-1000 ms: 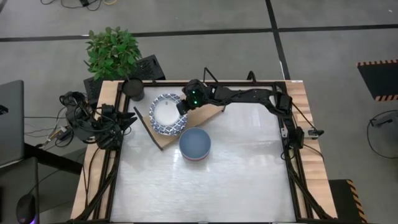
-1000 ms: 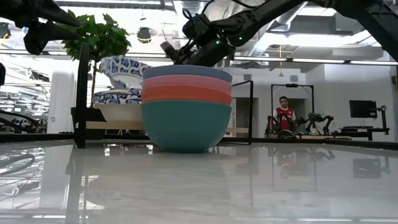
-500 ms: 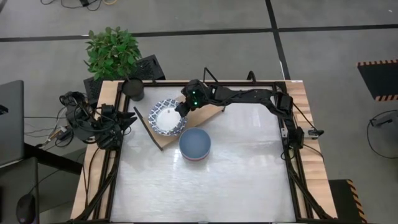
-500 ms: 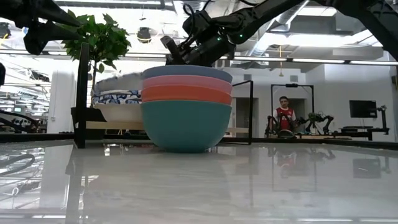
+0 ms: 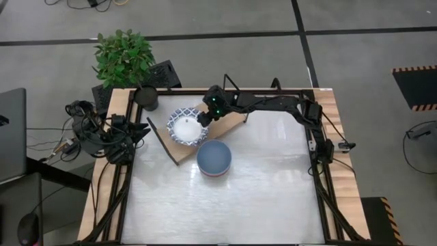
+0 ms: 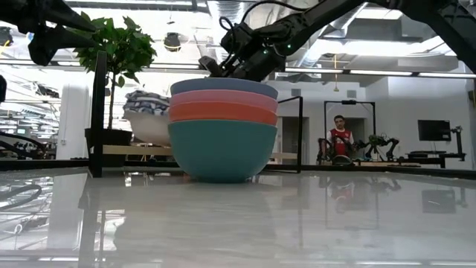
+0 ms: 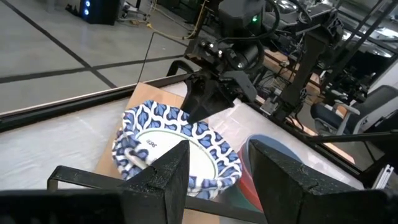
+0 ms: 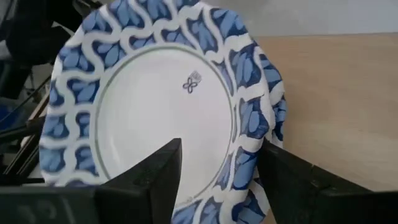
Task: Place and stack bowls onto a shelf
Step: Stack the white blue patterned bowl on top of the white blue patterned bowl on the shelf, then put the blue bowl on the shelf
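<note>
A blue-patterned, white-centred bowl (image 5: 186,128) sits level on top of another patterned bowl on the light-wood shelf (image 5: 179,154); in the low view this stack (image 6: 149,115) shows left of the plain bowls. My right gripper (image 5: 203,119) is open over the top bowl's rim (image 8: 249,168), one finger over the inside and one outside; I cannot tell if it touches. A stack of plain bowls, blue on top and teal at the bottom (image 6: 223,130), stands on the table beside the shelf (image 5: 214,158). My left gripper (image 7: 217,168) is open and empty at the table's left edge (image 5: 136,133).
A potted plant (image 5: 124,56) and a dark round pot (image 5: 146,98) stand at the far left corner. The shelf's black wire legs (image 6: 97,112) rise at its ends. The pale tabletop (image 5: 225,205) stretches to the near edge. A person (image 6: 340,138) shows far behind.
My right gripper has brought the tilted patterned bowl down onto the patterned bowl on the shelf. The bowl has gone from steeply tipped to level and now rests there. The gripper has shifted slightly toward the table's right edge.
</note>
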Robot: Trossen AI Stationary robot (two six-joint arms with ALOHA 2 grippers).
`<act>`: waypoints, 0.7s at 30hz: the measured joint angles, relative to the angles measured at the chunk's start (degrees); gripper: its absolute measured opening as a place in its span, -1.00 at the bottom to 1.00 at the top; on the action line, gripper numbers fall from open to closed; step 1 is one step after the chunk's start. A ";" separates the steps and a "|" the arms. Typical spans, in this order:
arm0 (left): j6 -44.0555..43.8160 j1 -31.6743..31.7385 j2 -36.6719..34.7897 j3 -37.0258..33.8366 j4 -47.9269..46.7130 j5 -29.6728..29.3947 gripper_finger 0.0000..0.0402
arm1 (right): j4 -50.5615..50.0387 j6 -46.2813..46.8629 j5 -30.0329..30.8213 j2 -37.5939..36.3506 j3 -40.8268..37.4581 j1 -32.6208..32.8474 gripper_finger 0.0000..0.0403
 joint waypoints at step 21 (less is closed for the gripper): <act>0.01 0.02 0.01 0.00 0.00 -0.04 -0.25 | -28.11 -7.82 30.81 -2.12 9.23 3.03 0.03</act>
